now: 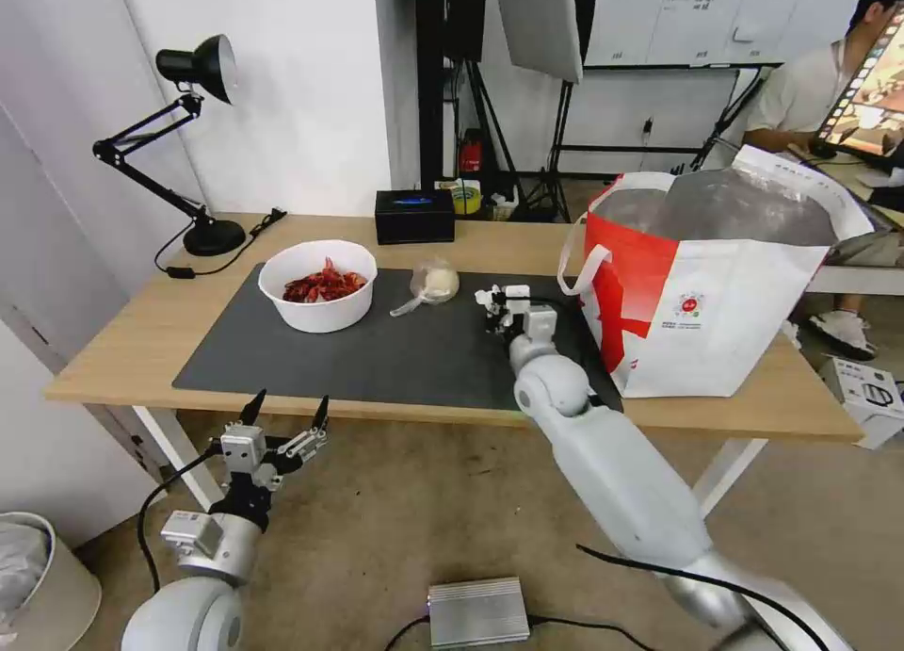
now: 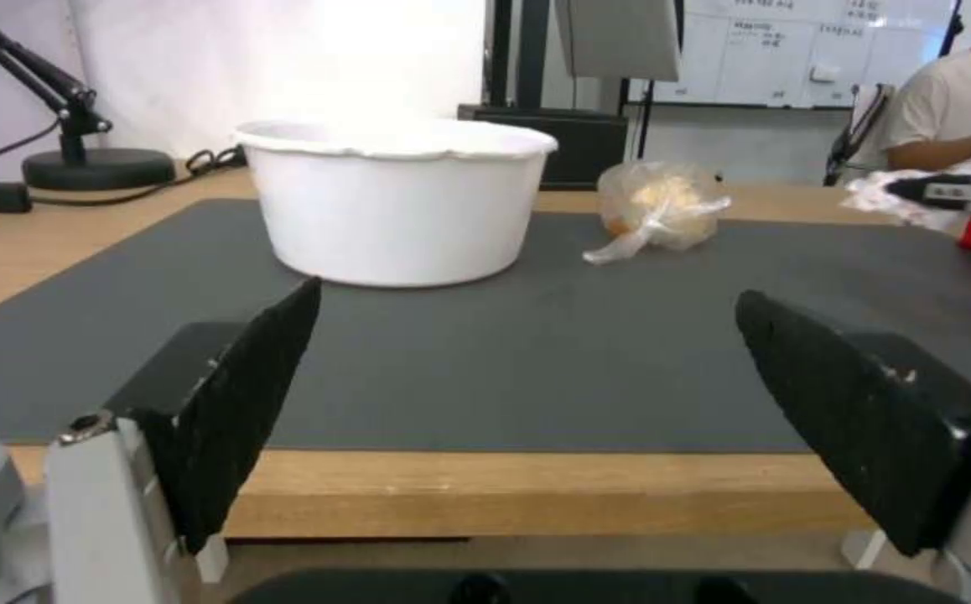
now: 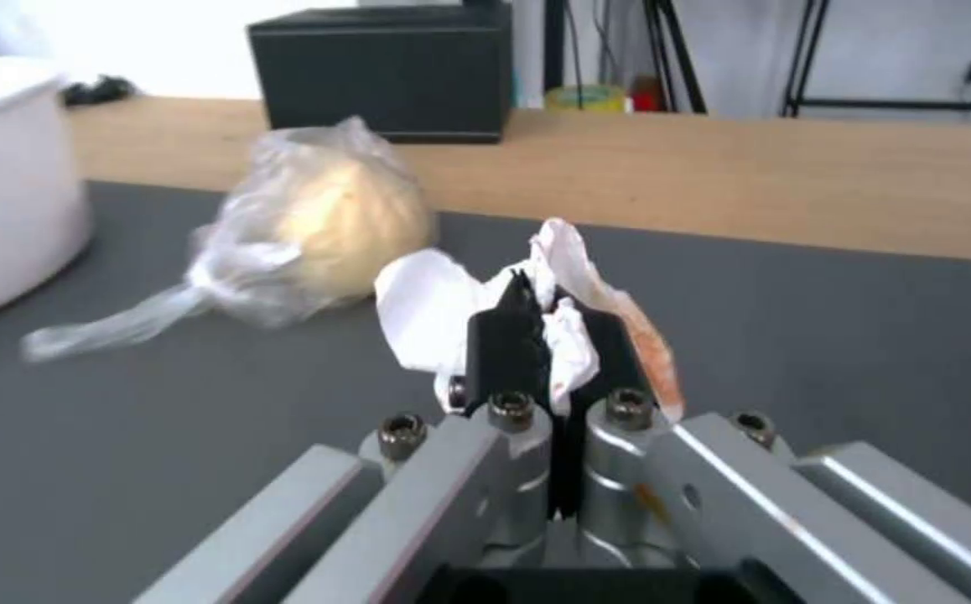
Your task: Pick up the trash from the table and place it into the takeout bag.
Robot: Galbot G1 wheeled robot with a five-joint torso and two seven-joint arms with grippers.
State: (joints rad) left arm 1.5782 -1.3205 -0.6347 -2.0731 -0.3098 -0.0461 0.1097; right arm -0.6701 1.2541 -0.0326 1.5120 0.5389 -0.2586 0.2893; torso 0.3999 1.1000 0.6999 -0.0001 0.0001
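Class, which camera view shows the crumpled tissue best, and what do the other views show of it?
The right wrist view: the tissue sits close up, pinched between the right gripper fingers, orange stains visible. The head view shows it small over the mat beside the takeout bag. The left wrist view catches it at the edge.

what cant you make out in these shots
- Inside of the takeout bag: head view, its own walls and foil lining hide it.
- Bowl contents: left wrist view, the wall hides them.
- Tissue middle: right wrist view, the shut right claw covers it.
- Knotted bag contents: blurred, pale lump only.
- Left claw: open, in front of the table edge.
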